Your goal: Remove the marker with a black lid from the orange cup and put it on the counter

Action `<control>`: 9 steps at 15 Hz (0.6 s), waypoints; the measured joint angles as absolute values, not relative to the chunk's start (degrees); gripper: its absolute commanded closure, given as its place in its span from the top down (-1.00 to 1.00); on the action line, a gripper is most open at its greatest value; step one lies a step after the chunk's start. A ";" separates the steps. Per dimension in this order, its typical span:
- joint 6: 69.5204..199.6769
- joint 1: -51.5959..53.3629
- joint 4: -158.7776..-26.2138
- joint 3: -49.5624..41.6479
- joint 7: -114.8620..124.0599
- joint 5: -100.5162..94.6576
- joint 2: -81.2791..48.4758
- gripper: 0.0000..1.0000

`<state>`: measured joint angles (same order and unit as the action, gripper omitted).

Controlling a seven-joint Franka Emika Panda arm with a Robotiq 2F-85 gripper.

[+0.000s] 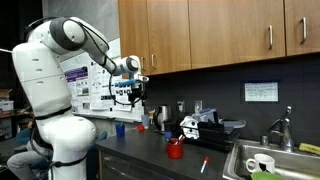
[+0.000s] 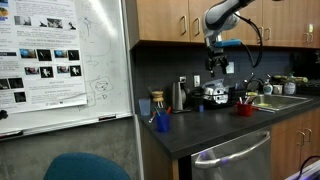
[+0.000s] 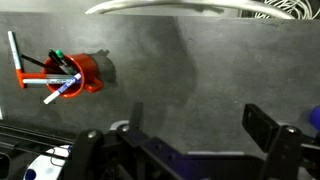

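The orange cup (image 3: 80, 72) stands on the dark counter (image 3: 190, 60) at the left of the wrist view, with several markers leaning out of it. One of them is a thin dark stick, the marker with a black lid (image 3: 42, 63), pointing left. Both exterior views show the cup (image 1: 175, 150) (image 2: 244, 109) too. My gripper (image 3: 200, 125) is open, with only bare counter between its fingers (image 3: 268, 125). It hangs high above the counter (image 1: 126, 97) (image 2: 217, 68), well away from the cup.
A red and pale marker (image 3: 16, 58) lies on the counter beside the cup. A small blue cup (image 1: 120, 128) (image 2: 162, 121) stands further along. A steel sink (image 1: 262, 160) is set into the counter. Wooden cabinets (image 1: 200, 30) hang overhead. A whiteboard (image 2: 60, 60) stands nearby.
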<state>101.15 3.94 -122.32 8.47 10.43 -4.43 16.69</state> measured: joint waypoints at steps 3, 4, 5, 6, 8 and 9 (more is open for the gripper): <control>103.41 3.03 -124.00 5.51 8.20 -4.47 16.72 1.00; 103.60 2.46 -124.63 4.49 8.04 -4.47 16.76 1.00; 103.60 2.08 -124.97 4.07 7.82 -4.48 16.69 1.00; 103.60 2.06 -124.97 3.96 7.82 -4.48 16.69 1.00; 103.60 2.23 -124.96 4.21 7.85 -4.48 16.70 1.00; 103.60 2.38 -124.96 4.52 7.93 -4.47 16.70 1.00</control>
